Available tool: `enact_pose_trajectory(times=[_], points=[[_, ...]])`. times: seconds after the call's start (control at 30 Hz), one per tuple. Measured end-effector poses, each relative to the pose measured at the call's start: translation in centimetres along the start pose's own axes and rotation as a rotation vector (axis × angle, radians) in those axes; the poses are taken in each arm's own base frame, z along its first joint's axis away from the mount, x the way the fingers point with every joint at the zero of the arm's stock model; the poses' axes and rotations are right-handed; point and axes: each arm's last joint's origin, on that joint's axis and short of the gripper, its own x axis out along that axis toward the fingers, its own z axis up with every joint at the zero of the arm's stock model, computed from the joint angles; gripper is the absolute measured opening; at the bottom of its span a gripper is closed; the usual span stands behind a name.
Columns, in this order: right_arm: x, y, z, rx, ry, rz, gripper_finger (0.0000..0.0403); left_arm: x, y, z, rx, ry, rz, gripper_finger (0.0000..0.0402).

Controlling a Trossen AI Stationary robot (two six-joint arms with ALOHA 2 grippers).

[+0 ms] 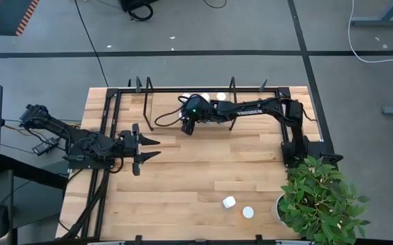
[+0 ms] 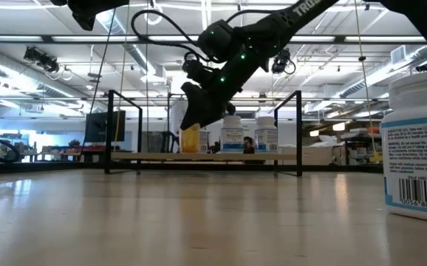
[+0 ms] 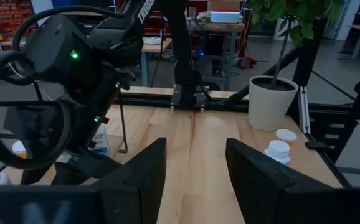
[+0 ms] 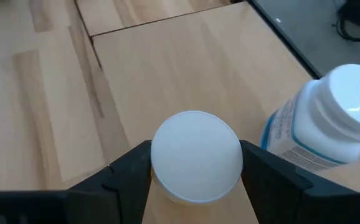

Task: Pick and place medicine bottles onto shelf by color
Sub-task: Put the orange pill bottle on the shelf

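Note:
The shelf [image 1: 166, 112] stands at the table's far edge, with white bottles [image 2: 232, 137] upright on its board [image 4: 186, 68]. My right gripper [image 1: 186, 126] reaches over the shelf, shut on an orange bottle [image 2: 190, 139] with a white cap [image 4: 195, 152]. A white bottle [image 4: 320, 127] stands close beside it. My left gripper [image 1: 149, 148] hovers open and empty over the table's left part. Two more bottles [image 1: 229, 202] lie loose near the plant. My right gripper pinches the orange bottle between its two fingers [image 4: 127, 171] on opposite sides at the cap end [image 4: 157, 163]. The fingers slant down from above. The bottle stays upright, its base level with the shelf board [image 2: 190, 152]; whether it rests there I cannot tell.
A potted plant [image 1: 319, 197] stands at the near right corner. One white bottle [image 2: 420, 148] stands close to the low camera. Black wire uprights [image 2: 125, 129] close the shelf's short ends. Bare wooden tabletop [image 1: 203, 170] stretches between the two arms.

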Motion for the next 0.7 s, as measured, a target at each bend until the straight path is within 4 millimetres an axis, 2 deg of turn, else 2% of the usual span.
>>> enact_pose_trajectory(times=[0.43, 0.7], points=[[-1.9, -1.5, 0.8, 0.005, 0.022, -0.017, 0.0232, 0.0, 0.0, 0.0, 0.011, 0.001, 0.002, 0.0173], [-2.0, -1.2, 0.7, 0.015, 0.026, -0.008, 0.0235, 0.0, 0.0, 0.0, 0.009, 0.001, 0.002, 0.0173]])
